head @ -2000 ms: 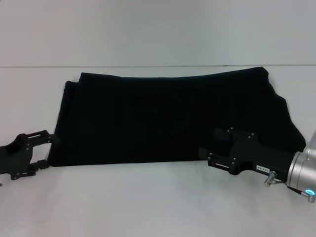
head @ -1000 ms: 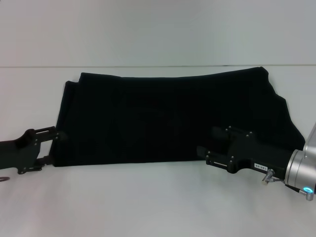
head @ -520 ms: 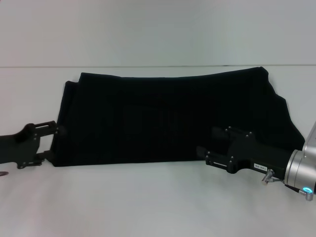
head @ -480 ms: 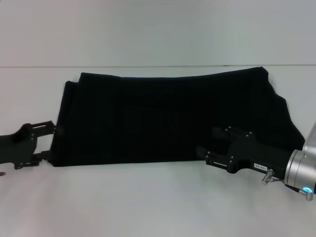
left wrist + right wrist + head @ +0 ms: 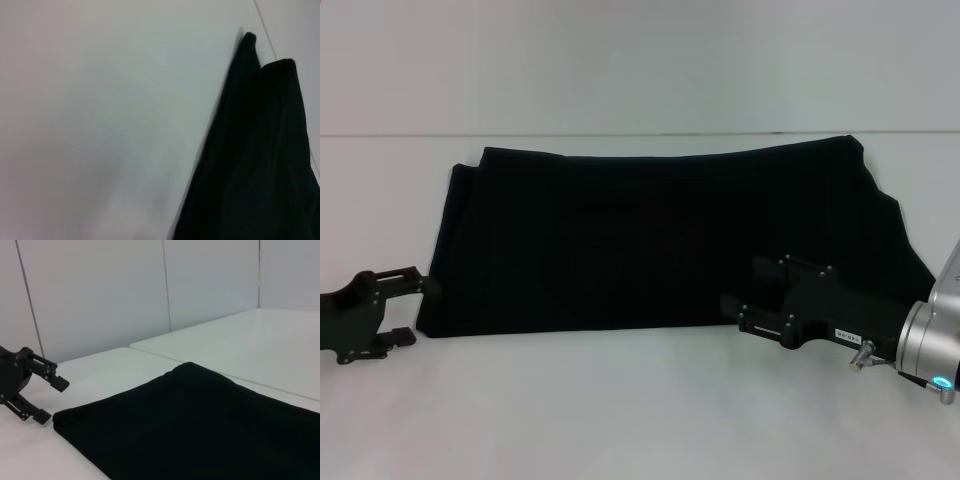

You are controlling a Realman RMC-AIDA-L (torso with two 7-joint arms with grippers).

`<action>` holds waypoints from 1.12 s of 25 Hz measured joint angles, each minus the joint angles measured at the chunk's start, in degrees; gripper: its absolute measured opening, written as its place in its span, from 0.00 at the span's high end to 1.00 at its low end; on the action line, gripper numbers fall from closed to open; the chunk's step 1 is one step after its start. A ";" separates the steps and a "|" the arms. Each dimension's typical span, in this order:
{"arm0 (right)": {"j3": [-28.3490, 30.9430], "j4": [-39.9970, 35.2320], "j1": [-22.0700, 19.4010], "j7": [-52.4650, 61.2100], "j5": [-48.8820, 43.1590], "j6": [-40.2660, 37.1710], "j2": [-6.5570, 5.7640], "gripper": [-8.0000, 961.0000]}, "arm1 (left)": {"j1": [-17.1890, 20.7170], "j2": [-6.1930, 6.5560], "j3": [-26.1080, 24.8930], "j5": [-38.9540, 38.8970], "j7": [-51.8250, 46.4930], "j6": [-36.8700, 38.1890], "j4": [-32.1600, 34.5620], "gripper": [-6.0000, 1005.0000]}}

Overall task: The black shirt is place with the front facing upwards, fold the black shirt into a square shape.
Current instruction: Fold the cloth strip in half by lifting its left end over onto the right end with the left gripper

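The black shirt (image 5: 660,240) lies flat on the white table as a wide folded rectangle; it also shows in the left wrist view (image 5: 260,165) and the right wrist view (image 5: 200,430). My left gripper (image 5: 418,310) is low at the table's left, just beside the shirt's near left corner, open and holding nothing. The right wrist view also shows the left gripper (image 5: 56,401) with its fingers spread. My right gripper (image 5: 740,286) hangs over the shirt's near edge toward the right, open, with its fingers pointing left.
The white table (image 5: 620,410) runs bare in front of the shirt and to its left. A white wall (image 5: 640,60) rises behind the table's far edge. The shirt's right side slants down toward the right arm's silver wrist (image 5: 932,350).
Over the past second my left gripper shifted slightly beside the shirt's near left corner, then came back. The right gripper and the shirt have hardly moved.
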 joint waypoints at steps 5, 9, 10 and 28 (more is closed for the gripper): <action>-0.08 0.00 0.00 0.00 0.00 0.04 0.00 0.20 | -0.12 -0.16 0.11 0.21 -0.38 -0.64 -0.44 0.20; -0.12 0.00 0.14 0.00 -0.04 0.10 0.01 0.20 | -0.40 -0.19 0.14 0.22 -0.46 -1.17 -0.75 0.20; -0.13 0.05 0.20 0.00 -0.06 0.10 0.03 0.20 | -0.53 -0.20 0.14 0.22 -0.49 -1.32 -0.83 0.20; -0.15 0.52 0.52 0.00 -0.26 0.11 0.09 0.20 | -1.84 -0.07 0.24 0.21 -0.84 -3.73 -3.05 0.21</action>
